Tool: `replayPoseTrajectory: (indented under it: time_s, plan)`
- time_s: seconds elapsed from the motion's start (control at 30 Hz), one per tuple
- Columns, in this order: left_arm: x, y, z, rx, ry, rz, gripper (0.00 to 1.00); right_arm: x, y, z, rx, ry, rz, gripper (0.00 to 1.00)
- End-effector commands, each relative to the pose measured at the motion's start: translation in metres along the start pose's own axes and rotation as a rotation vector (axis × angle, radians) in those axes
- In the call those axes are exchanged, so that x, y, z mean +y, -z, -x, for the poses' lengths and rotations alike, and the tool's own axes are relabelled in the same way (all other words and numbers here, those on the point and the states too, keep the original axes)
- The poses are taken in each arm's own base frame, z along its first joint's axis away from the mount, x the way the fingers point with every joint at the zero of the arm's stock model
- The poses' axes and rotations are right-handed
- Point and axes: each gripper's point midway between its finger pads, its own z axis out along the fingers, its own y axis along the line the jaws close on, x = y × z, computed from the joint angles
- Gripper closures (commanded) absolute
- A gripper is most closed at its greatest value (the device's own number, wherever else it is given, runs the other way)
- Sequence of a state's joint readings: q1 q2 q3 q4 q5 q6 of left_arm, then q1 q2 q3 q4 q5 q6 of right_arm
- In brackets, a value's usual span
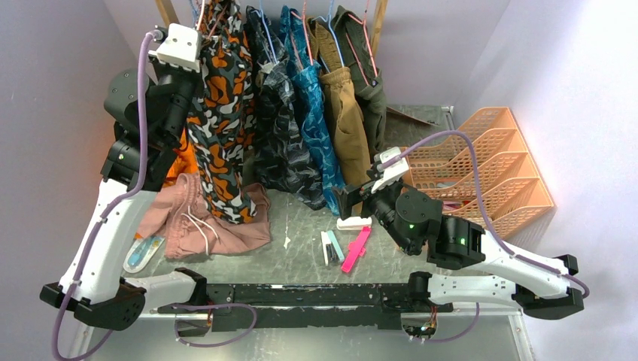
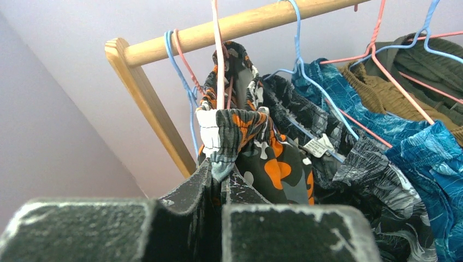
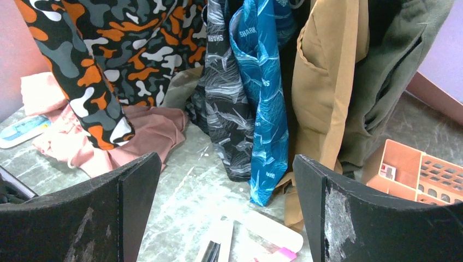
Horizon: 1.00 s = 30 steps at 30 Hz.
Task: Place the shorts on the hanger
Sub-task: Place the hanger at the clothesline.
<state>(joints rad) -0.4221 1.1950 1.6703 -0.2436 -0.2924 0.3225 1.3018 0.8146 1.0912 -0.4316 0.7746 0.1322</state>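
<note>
Up at the left end of the wooden rail (image 2: 240, 24), the left gripper (image 2: 221, 180) was clamped shut on the waistband of the shorts (image 1: 218, 113). Their orange camouflage legs hung down over dusty-pink shorts (image 1: 203, 222) heaped near the front-left corner of the bench (image 1: 301, 233). Pink wire of the hanger (image 2: 218, 60) ran from the waistband up past the rail and out of frame, its hook unseen. The right gripper (image 3: 224, 164) hovered low toward the bench's right side, jaws wide apart and empty, facing blue shorts (image 3: 262, 98).
</note>
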Motion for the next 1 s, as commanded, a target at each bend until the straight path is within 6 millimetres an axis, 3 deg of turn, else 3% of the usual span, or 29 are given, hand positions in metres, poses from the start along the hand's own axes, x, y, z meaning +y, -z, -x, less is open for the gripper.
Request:
replayPoseTrajectory:
  time_s: [0.0,0.2,0.43,0.57,0.63,0.8,0.97]
  plan:
    - [0.004,-0.006,0.013,-0.048,-0.01,0.009,0.93,-0.006,0.002,0.002,-0.018,-0.004,-0.014,0.04]
    - [0.024,-0.01,-0.01,0.026,-0.025,0.115,0.93,-0.008,0.003,0.0,-0.016,0.003,-0.02,0.04]
    - [0.057,0.005,-0.027,0.082,-0.043,0.277,0.93,-0.01,0.004,-0.001,-0.017,0.003,-0.022,0.04]
    - [0.064,0.011,-0.03,0.09,-0.033,0.303,0.93,-0.008,0.003,-0.003,-0.017,0.009,-0.017,0.04]
    - [0.057,0.011,-0.026,0.073,-0.013,0.257,0.93,-0.007,0.002,-0.003,-0.014,0.015,-0.015,0.04]
    - [-0.001,0.014,-0.003,-0.029,0.028,-0.092,0.93,-0.006,0.001,-0.001,-0.02,0.014,-0.012,0.04]
    - [-0.006,0.01,-0.005,-0.012,0.036,-0.116,0.93,-0.003,0.0,-0.002,-0.015,0.015,-0.008,0.04]
